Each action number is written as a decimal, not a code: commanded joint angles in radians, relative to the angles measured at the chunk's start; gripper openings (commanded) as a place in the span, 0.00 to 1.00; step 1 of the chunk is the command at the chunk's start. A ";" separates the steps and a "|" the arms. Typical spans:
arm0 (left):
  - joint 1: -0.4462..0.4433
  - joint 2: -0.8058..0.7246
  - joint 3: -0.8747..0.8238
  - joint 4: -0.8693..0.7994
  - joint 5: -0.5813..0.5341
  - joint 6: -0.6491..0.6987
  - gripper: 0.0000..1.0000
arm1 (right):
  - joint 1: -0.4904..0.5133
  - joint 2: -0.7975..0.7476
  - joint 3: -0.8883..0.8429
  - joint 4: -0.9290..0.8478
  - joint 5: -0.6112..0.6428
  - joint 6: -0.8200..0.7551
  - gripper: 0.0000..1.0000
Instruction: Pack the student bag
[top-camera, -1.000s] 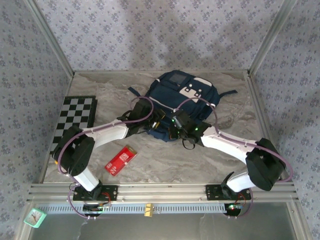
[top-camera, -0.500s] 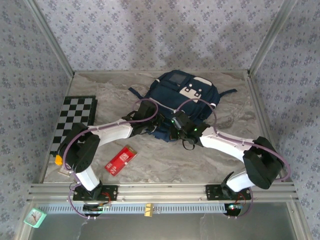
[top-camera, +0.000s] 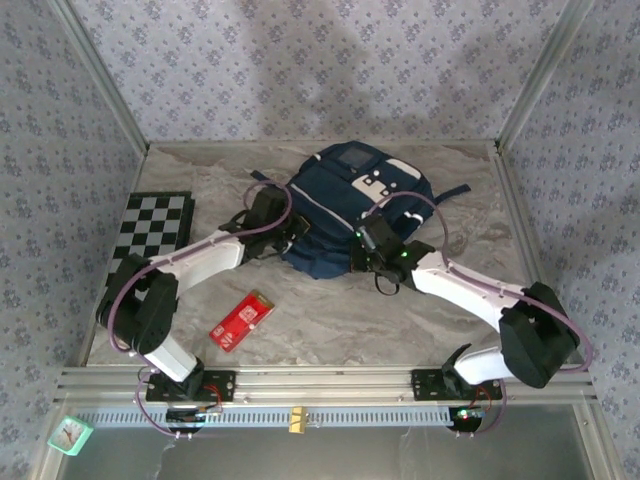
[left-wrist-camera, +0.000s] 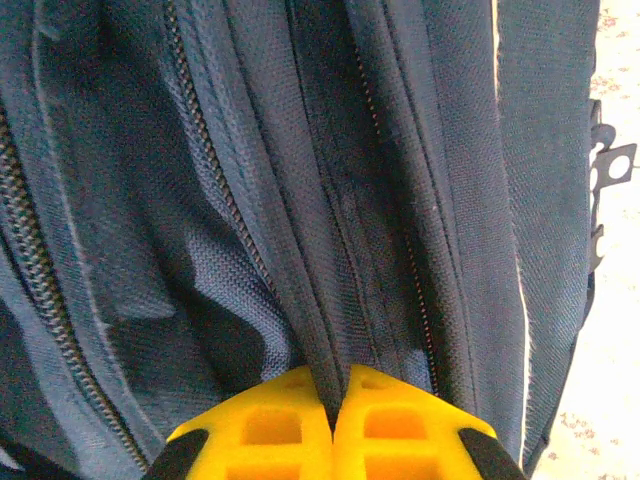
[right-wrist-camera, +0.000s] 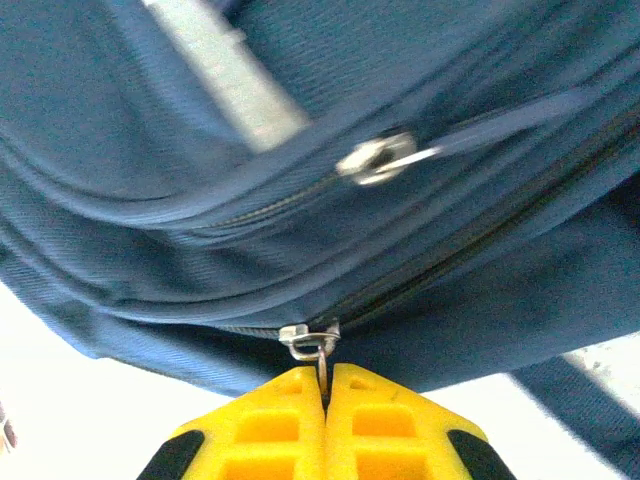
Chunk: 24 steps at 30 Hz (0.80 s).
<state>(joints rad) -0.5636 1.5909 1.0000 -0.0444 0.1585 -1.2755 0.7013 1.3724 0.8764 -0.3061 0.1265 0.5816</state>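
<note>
The student bag (top-camera: 350, 195), navy blue with white trim and a white buckle patch, lies at the back middle of the table. My left gripper (top-camera: 288, 233) is at its near left edge. In the left wrist view that gripper (left-wrist-camera: 333, 388) is shut on a ridge of the bag's fabric (left-wrist-camera: 300, 150) between two zipper lines. My right gripper (top-camera: 364, 250) is at the bag's near right edge. Seen from the right wrist, the right gripper (right-wrist-camera: 324, 378) is shut on the metal zipper pull hanging from a slider (right-wrist-camera: 308, 340) on the bag (right-wrist-camera: 300, 80).
A black-and-white checkerboard (top-camera: 150, 235) lies at the left side of the table. A red flat packet (top-camera: 241, 319) lies near the front, left of centre. A bag strap (top-camera: 455, 190) trails to the right. Metal frame posts edge the table.
My left gripper has shut on the bag's fabric and moved left and back. The right gripper, still shut on the zipper pull, moved slightly right. The bag's near edge is drawn wider.
</note>
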 joint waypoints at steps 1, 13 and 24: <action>0.109 -0.006 0.081 -0.101 0.022 0.163 0.00 | -0.008 -0.011 0.011 -0.174 0.072 -0.041 0.00; 0.172 -0.011 0.074 -0.028 0.226 0.190 0.42 | 0.144 0.181 0.219 -0.061 -0.032 -0.049 0.00; -0.001 -0.065 -0.121 0.113 0.058 -0.125 0.51 | 0.133 0.192 0.191 -0.047 -0.029 -0.042 0.00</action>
<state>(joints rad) -0.5602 1.5143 0.8852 -0.0013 0.2710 -1.2987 0.8375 1.5589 1.0664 -0.3332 0.1078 0.5381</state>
